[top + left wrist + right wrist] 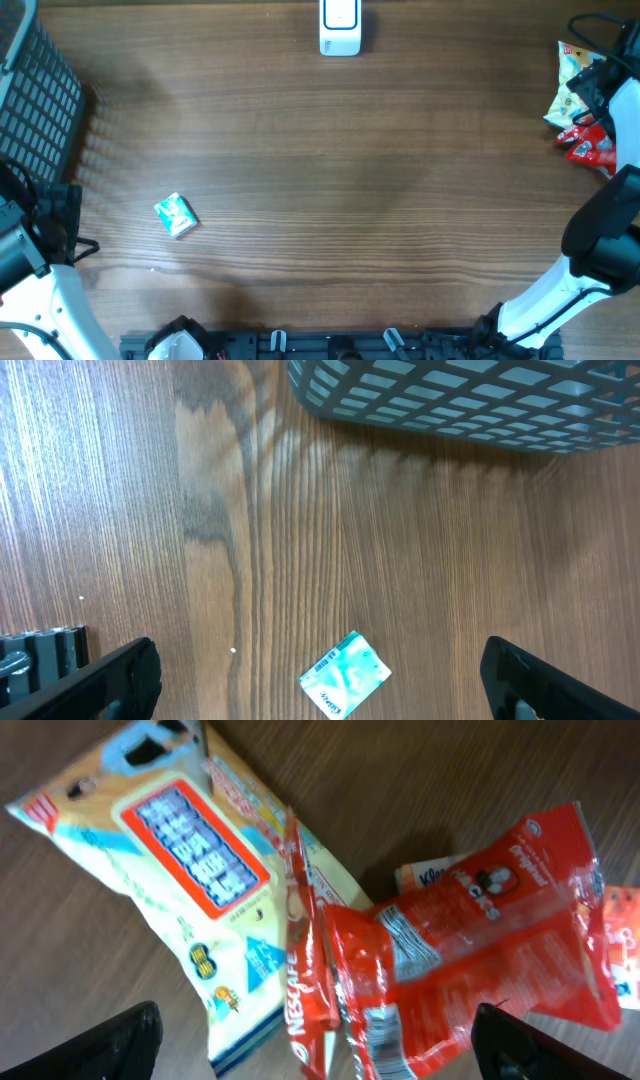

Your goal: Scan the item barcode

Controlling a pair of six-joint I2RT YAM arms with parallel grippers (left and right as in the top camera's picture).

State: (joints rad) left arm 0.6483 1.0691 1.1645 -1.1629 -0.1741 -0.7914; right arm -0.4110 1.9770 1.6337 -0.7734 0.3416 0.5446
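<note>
Your left end effector (320, 660) hangs wide open and empty over the small teal-and-white packet (345, 675) lying flat on the wooden desk (330, 180), near the grey mesh basket (460, 395). Your right end effector (315, 1020), also spread wide and gripping nothing, hovers above red foil sachets (480, 940) and a cream plastic pack (190, 860) at the desk's edge.

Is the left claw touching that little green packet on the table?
Apart. The left wrist view shows the left claw open, its fingers standing wide on either side of the green packet, with bare wood between them.
</note>
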